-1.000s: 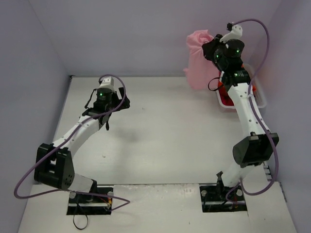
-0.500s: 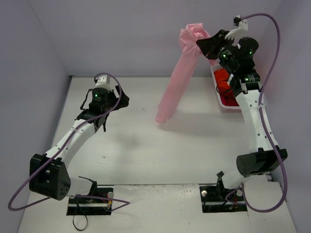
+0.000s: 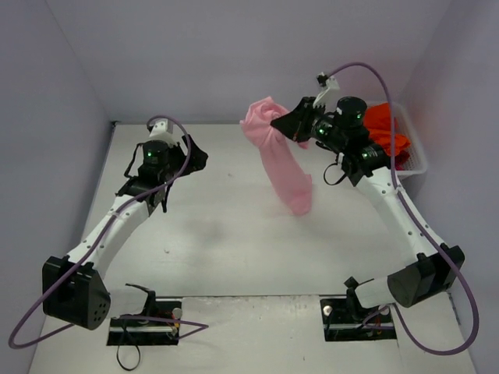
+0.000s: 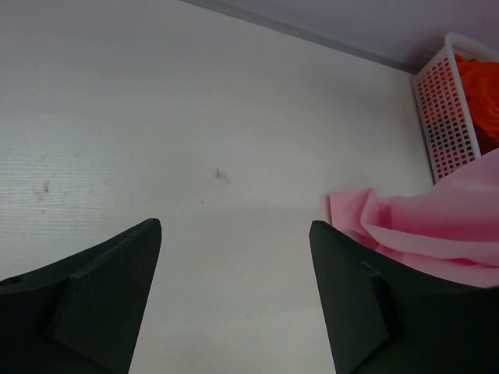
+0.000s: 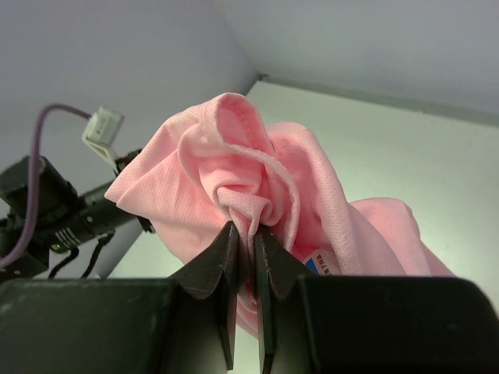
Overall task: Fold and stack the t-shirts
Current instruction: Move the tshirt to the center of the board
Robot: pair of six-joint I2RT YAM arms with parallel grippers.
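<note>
A light pink t-shirt (image 3: 279, 160) hangs bunched in the air over the middle back of the table, its lower end near the surface. My right gripper (image 3: 284, 125) is shut on a fold of the pink t-shirt (image 5: 249, 187), close up in the right wrist view. Orange-red t-shirts (image 3: 387, 131) lie heaped in the white mesh basket (image 3: 419, 160) at the back right. My left gripper (image 3: 196, 160) hovers at the back left, open and empty, well apart from the cloth. In the left wrist view the pink t-shirt (image 4: 437, 234) shows past the right finger (image 4: 351, 296).
Purple walls close in the table at the back and on both sides. The white basket (image 4: 444, 117) stands against the right wall. Cables loop from both arms.
My right arm has swung left, away from the basket and towards the table's middle, carrying the pink t-shirt lower. My left arm has shifted slightly and its jaws have narrowed a little.
</note>
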